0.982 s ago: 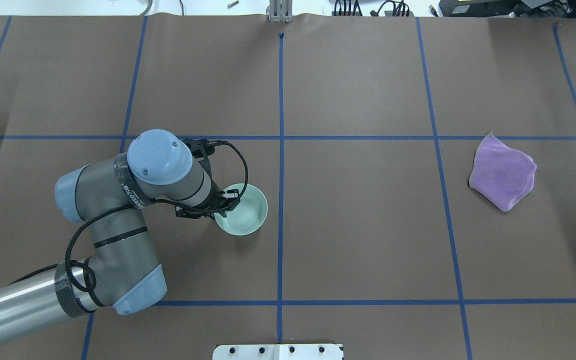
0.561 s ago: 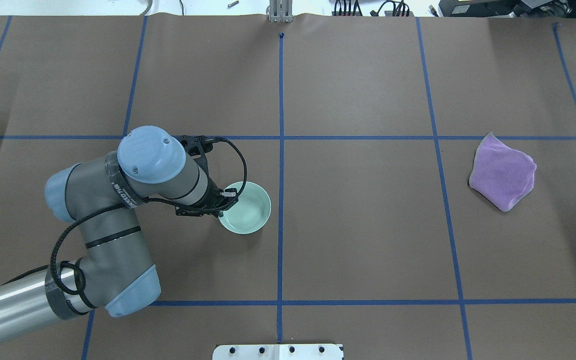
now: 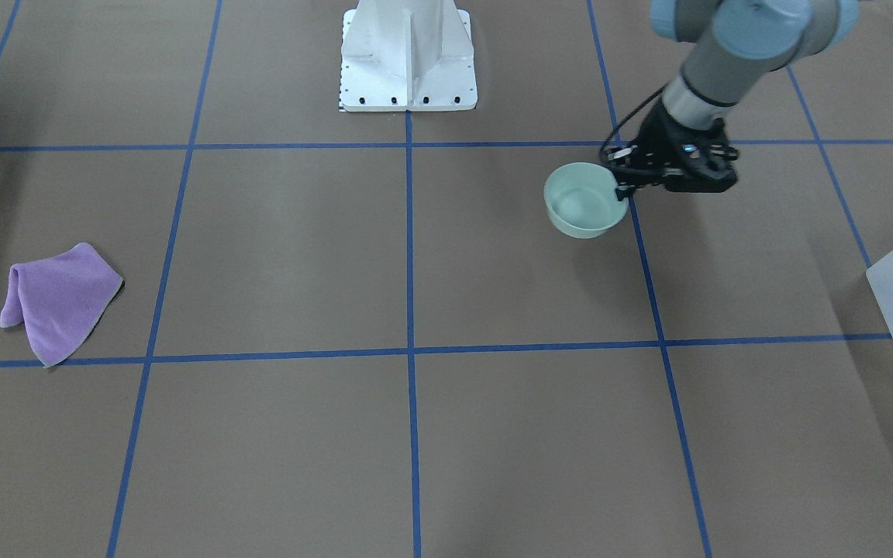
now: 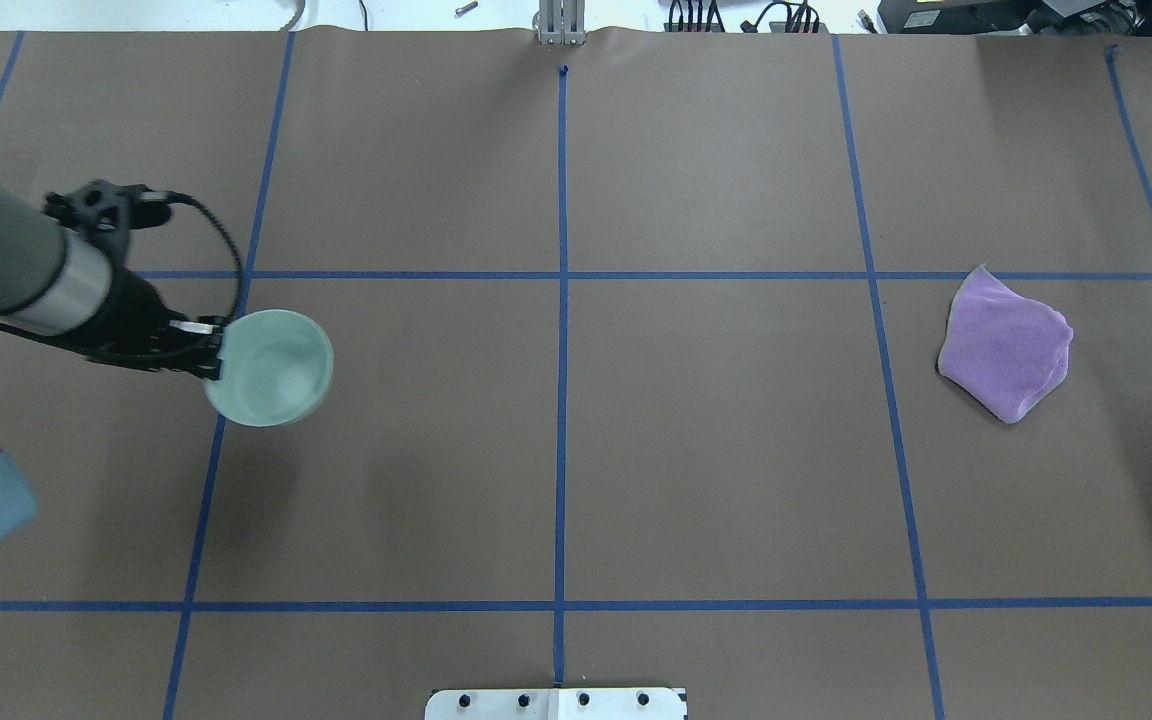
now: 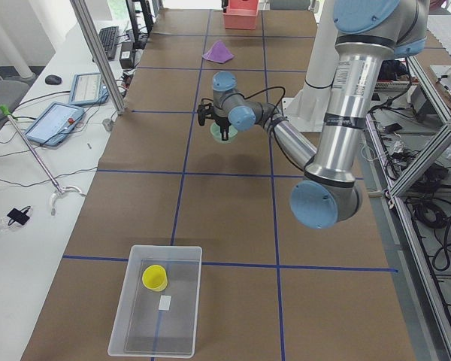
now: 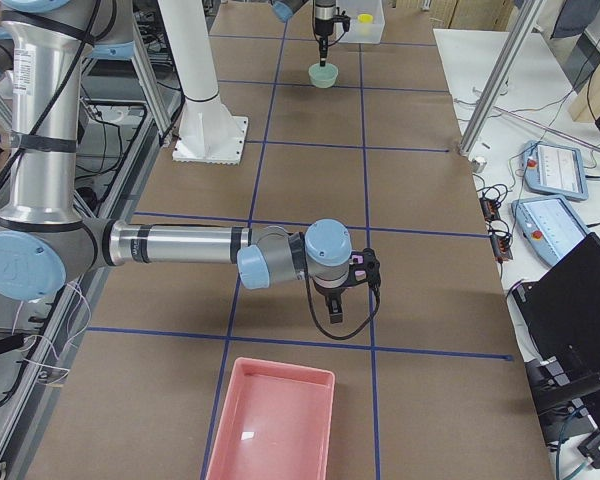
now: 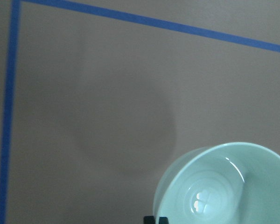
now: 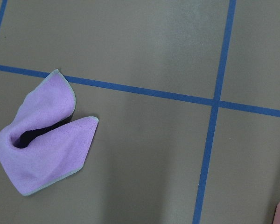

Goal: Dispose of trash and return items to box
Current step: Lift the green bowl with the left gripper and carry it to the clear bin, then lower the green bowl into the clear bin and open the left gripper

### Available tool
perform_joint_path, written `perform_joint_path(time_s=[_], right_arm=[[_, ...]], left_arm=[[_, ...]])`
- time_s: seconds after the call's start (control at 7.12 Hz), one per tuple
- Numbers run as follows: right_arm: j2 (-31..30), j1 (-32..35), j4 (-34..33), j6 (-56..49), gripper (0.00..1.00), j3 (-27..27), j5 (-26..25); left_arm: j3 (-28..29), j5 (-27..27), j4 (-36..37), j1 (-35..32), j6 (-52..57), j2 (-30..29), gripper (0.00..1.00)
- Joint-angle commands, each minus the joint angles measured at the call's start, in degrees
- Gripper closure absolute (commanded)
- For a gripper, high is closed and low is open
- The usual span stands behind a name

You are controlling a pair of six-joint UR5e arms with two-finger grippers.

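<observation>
The left gripper (image 4: pixel 214 352) is pinching the rim of the mint bowl (image 4: pixel 276 372), holding it above the brown-papered, blue-taped table (image 4: pixel 716 450). Well in front of it, the box (image 5: pixel 173 331) is sitting with the yellow cup (image 5: pixel 154 277) inside. How far the right gripper (image 6: pixel 333 318) is opening cannot be told.

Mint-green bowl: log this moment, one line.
left jaws: shut on rim of round pale mint-green bowl | bowl: off table | translucent rectangular plastic bin: yellow plastic cup inside

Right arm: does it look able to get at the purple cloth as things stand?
Likely yes. The purple cloth lies alone on the table, in the right wrist camera's view; the left pincer, holding the mint bowl, is far off.
</observation>
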Motion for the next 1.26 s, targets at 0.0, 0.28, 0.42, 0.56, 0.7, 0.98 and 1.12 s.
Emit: perform_joint_path(time_s=[0.0, 0.28, 0.42, 0.56, 0.7, 0.98, 1.12], right_arm=[[-0.01, 0.0, 0.13, 0.09, 0.0, 0.19, 0.01], [-0.01, 0.0, 0.4, 0.44, 0.0, 0.19, -0.08], [-0.01, 0.0, 0.4, 0.44, 0.0, 0.19, -0.08], [-0.01, 0.0, 0.4, 0.53, 0.0, 0.28, 0.01], [-0.01, 0.0, 0.4, 1.05, 0.0, 0.28, 0.01], [-0.1, 0.0, 0.4, 1.05, 0.0, 0.19, -0.08], [-0.01, 0.0, 0.4, 1.05, 0.0, 0.11, -0.08]], left_arm=[[7.76, -10.53, -0.04, -22.17, 32.59, 8.84, 1.0], [36.96, -20.16, 0.14, -39.98, 62.43, -1.8, 1.0], [50.68, -20.18, 0.31, -44.66, 73.16, -8.75, 1.0], [61.78, -20.18, 0.31, -48.53, 79.79, -15.08, 1.0], [64.67, -19.74, 0.14, -49.88, 82.56, -15.84, 1.0], [70.47, -16.33, -1.09, -51.82, 86.09, -15.85, 1.0], [74.07, -16.22, -2.31, -51.82, 83.32, -16.03, 1.0]])
